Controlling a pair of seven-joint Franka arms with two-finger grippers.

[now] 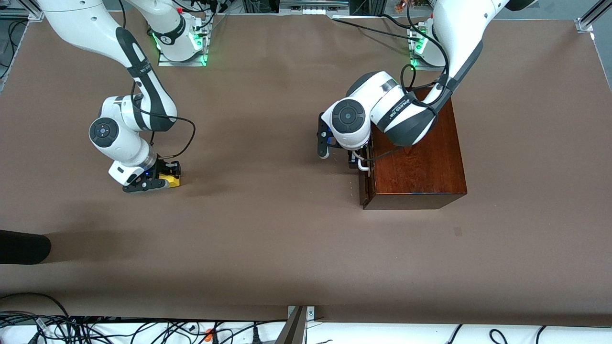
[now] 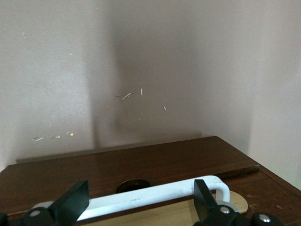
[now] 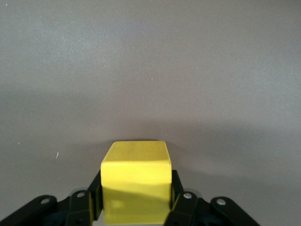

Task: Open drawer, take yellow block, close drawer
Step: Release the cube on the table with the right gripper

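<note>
1. Your right gripper sits low at the table, toward the right arm's end, fingers clamped on the yellow block.
2. Block: bright yellow cube, plain faces, about gripper-wide.
3. Your left gripper is at the drawer front, fingers apart, straddling the white handle.
4. Drawer: dark wood front, open just a crack, pale wood showing; wooden box reddish-brown.

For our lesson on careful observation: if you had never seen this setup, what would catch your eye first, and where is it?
The bright yellow block stands out most, gripped by the right gripper low at the right arm's end of the table. Next is the dark reddish wooden box toward the left arm's end. There the left gripper is at the white handle of the drawer, fingers spread on either side of it.
</note>
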